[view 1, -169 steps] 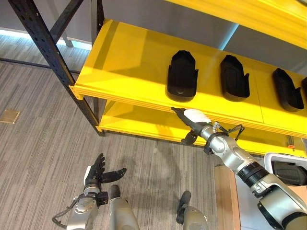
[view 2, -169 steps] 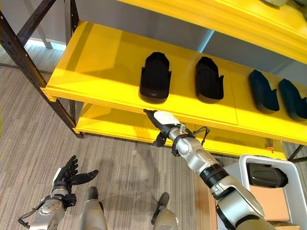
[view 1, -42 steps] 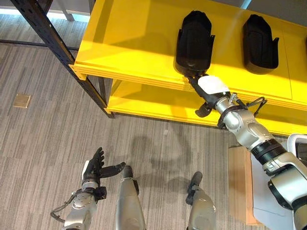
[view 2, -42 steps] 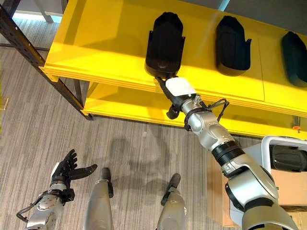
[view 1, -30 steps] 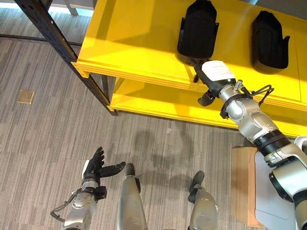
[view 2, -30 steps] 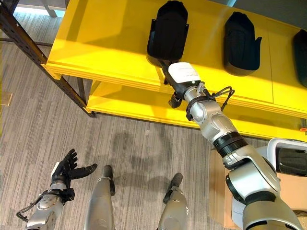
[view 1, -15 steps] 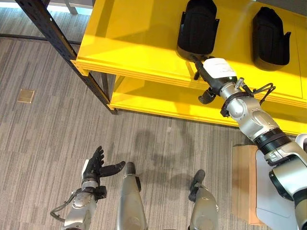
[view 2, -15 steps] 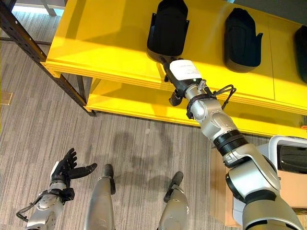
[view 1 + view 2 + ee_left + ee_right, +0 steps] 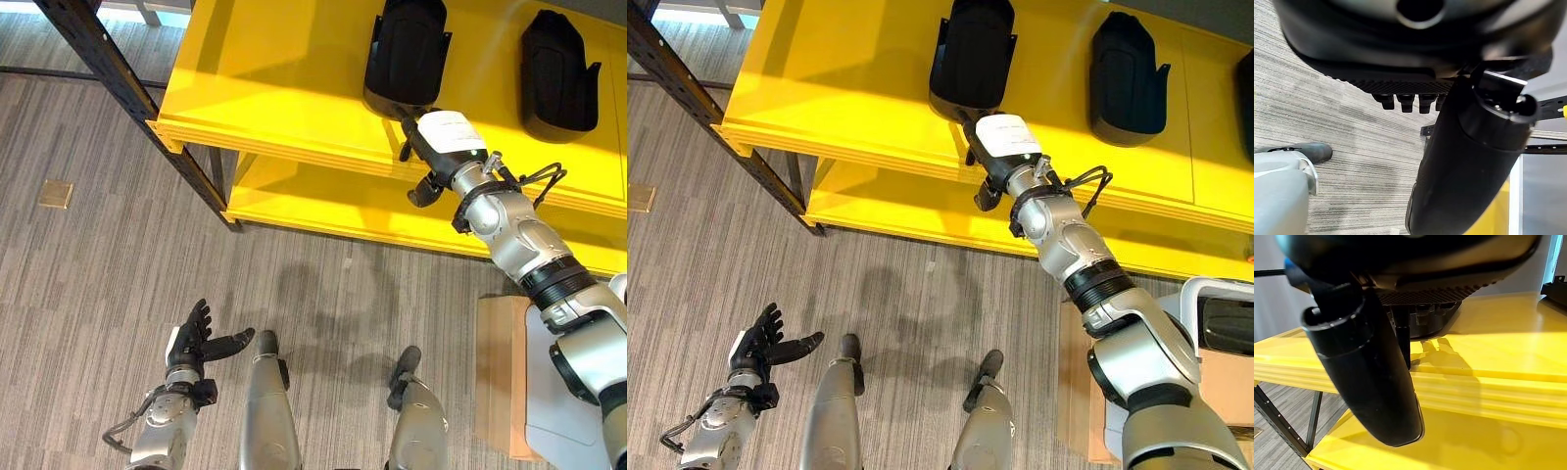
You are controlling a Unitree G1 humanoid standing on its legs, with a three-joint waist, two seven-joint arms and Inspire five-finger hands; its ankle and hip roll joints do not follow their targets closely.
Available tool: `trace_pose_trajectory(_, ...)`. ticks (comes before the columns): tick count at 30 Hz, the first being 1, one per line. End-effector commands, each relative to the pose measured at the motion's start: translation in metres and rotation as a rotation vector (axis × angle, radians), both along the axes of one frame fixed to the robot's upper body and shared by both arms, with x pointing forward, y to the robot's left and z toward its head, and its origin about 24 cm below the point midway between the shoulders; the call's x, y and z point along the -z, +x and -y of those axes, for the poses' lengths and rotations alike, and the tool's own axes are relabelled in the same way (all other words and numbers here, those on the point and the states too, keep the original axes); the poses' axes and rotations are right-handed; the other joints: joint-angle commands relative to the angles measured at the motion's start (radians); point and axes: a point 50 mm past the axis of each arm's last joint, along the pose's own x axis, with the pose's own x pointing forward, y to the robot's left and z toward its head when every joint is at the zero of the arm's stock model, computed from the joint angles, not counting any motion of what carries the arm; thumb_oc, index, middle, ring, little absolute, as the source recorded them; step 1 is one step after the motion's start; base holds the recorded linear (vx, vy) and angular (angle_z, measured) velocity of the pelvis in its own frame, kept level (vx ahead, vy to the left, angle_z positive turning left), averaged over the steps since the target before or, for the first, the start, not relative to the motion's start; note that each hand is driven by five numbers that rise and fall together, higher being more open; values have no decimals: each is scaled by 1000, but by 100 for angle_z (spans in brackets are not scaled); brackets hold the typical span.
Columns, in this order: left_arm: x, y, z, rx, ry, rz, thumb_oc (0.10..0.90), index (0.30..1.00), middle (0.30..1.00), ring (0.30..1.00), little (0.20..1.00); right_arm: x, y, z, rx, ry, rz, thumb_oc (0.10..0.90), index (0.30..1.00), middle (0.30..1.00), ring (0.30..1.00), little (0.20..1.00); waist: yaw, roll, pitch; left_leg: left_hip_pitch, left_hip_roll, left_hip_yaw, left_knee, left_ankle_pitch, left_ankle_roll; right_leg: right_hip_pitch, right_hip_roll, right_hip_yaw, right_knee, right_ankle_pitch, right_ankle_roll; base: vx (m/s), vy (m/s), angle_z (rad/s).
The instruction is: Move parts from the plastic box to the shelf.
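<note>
No legible text or labels anywhere.

Right arm stretches toward 12 o'clock, right hand (image 9: pixel 438 145) with fingers straight. Left hand (image 9: pixel 188 343) hangs at 7 o'clock, fingers spread.

The shelf (image 9: pixel 274 78) is smooth yellow board with a soft sheen where light falls near its front edge, and that edge is a ridged yellow metal beam; its frame (image 9: pixel 108 73) is matt black metal. The parts (image 9: pixel 407 54) along the back edge look like matt black moulded plastic, and the right hand (image 9: pixel 436 147) by the front edge is dark plastic with a smooth white cover. The floor (image 9: pixel 98 255) is grey-brown striped carpet with a rough, woven look.
</note>
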Motion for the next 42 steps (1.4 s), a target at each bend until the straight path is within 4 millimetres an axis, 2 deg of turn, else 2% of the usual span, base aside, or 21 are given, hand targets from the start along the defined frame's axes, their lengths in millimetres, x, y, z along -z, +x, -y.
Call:
trace_pose_trajectory(1, -30, 1, -13, -19, 50, 166, 900, 1000, 1000, 1000, 1000, -60, -2, 25, 93, -3, 176, 900, 1000, 1000, 1000, 1000, 28, 16, -19, 140, -53, 62, -145, -27, 70, -61, -17, 66, 226, 29, 25, 0, 0, 0)
trace_pose_trajectory(5, -29, 0, -15, -28, 49, 160, 900, 1000, 1000, 1000, 1000, -62, -3, 25, 88, 8, 185, 900, 1000, 1000, 1000, 1000, 26, 16, -15, 133, -55, 62, -138, -27, 70, -66, -17, 68, 232, 28, 24, 0, 0, 0)
trace_pose_trajectory(10, -29, 1, -14, -35, 44, 161, 900, 1000, 1000, 1000, 1000, -55, -12, 23, 36, 52, 193, 900, 1000, 1000, 1000, 1000, 17, 14, -13, 132, -55, 61, -135, -30, 72, -68, -16, 71, 235, 29, 24, 0, 0, 0)
trace_pose_trajectory(15, -28, 2, -10, -57, 42, 162, 900, 1000, 1000, 1000, 1000, -26, -34, 21, -55, 164, 185, 900, 1000, 1000, 1000, 1000, -10, 6, -17, 139, -52, 62, -137, -36, 75, -69, -11, 77, 237, 32, 27, 0, 0, 0)
trace_pose_trajectory(17, -26, 2, -8, -73, 38, 157, 900, 1000, 1000, 1000, 1000, 2, -55, 20, -112, 286, 154, 900, 1000, 1000, 1000, 1000, -29, -3, -20, 145, -49, 62, -137, -40, 75, -66, -7, 81, 238, 32, 30, 0, 0, 0)
trace_pose_trajectory(18, -26, 2, -8, -70, 40, 154, 900, 1000, 1000, 1000, 1000, 2, -56, 22, -109, 288, 152, 900, 1000, 1000, 1000, 1000, -25, -4, -22, 145, -49, 62, -137, -40, 75, -66, -7, 80, 237, 32, 30, 0, 0, 0)
trace_pose_trajectory(19, -24, 1, -7, -83, 36, 148, 900, 1000, 1000, 1000, 1000, 21, -70, 21, -139, 351, 119, 900, 1000, 1000, 1000, 1000, -40, -12, -25, 147, -45, 62, -133, -42, 75, -62, -5, 81, 239, 32, 31, 0, 0, 0)
trace_pose_trajectory(20, -23, 1, -7, -79, 38, 145, 900, 1000, 1000, 1000, 1000, 22, -71, 22, -135, 353, 116, 900, 1000, 1000, 1000, 1000, -36, -12, -27, 147, -45, 62, -134, -42, 75, -62, -6, 80, 238, 32, 31, 0, 0, 0)
trace_pose_trajectory(21, -21, 0, -5, -84, 36, 137, 900, 1000, 1000, 1000, 1000, 35, -83, 21, -160, 397, 87, 900, 1000, 1000, 1000, 1000, -48, -19, -33, 152, -41, 60, -136, -42, 74, -57, -3, 82, 238, 32, 34, 2, -9, -7)
trace_pose_trajectory(22, -21, -1, -5, -81, 38, 135, 900, 1000, 1000, 1000, 1000, 36, -84, 22, -157, 398, 85, 900, 1000, 1000, 1000, 1000, -45, -19, -35, 152, -41, 60, -136, -42, 74, -57, -3, 81, 238, 32, 34, -4, -23, -5)
trace_pose_trajectory(24, -19, -2, -3, -85, 33, 127, 900, 1000, 1000, 1000, 1000, 49, -99, 23, -176, 453, 65, 900, 1000, 1000, 1000, 1000, -58, -30, -42, 161, -36, 61, -137, -43, 71, -48, 2, 81, 236, 26, 35, -7, -14, -9)
trace_pose_trajectory(28, -18, -4, -3, -89, 34, 125, 900, 1000, 1000, 1000, 1000, 55, -117, 27, -190, 499, 67, 900, 1000, 1000, 1000, 1000, -73, -46, -59, 188, -25, 64, -149, -43, 66, -24, 12, 81, 225, 18, 36, 12, -17, -16)
trace_pose_trajectory(31, -16, -6, -3, -102, 31, 123, 900, 1000, 1000, 1000, 1000, 53, -127, 32, -193, 538, 110, 900, 1000, 1000, 1000, 1000, -81, -57, -73, 211, -17, 69, -162, -40, 62, -3, 18, 84, 208, 16, 38, 19, -12, -14)
trace_pose_trajectory(37, -3, -16, 0, -114, 24, 70, 900, 1000, 1000, 1000, 1000, 62, -163, 43, -213, 692, 144, 900, 1000, 1000, 1000, 1000, -117, -75, -141, 312, -2, 98, -248, -16, 49, 82, 52, 85, 123, 11, 46, 58, -16, -5)
trace_pose_trajectory(38, 3, -22, 3, -101, 16, 48, 900, 1000, 1000, 1000, 1000, 75, -176, 50, -181, 754, 114, 900, 1000, 1000, 1000, 1000, -137, -76, -175, 349, 6, 115, -281, -3, 42, 112, 65, 87, 90, 4, 48, 109, -26, -11)
trace_pose_trajectory(41, 12, -30, 9, -68, 1, 16, 900, 1000, 1000, 1000, 1000, 99, -194, 58, -151, 872, 6, 900, 1000, 1000, 1000, 1000, -165, -65, -245, 424, 17, 154, -362, 28, 23, 170, 90, 90, 7, -10, 50, 100, -23, -27)
trace_pose_trajectory(42, 12, -30, 9, -67, 1, 15, 900, 1000, 1000, 1000, 1000, 99, -194, 58, -151, 872, 5, 900, 1000, 1000, 1000, 1000, -164, -66, -247, 425, 16, 155, -369, 34, 24, 170, 90, 90, 1, -5, 49, 69, -14, -35)
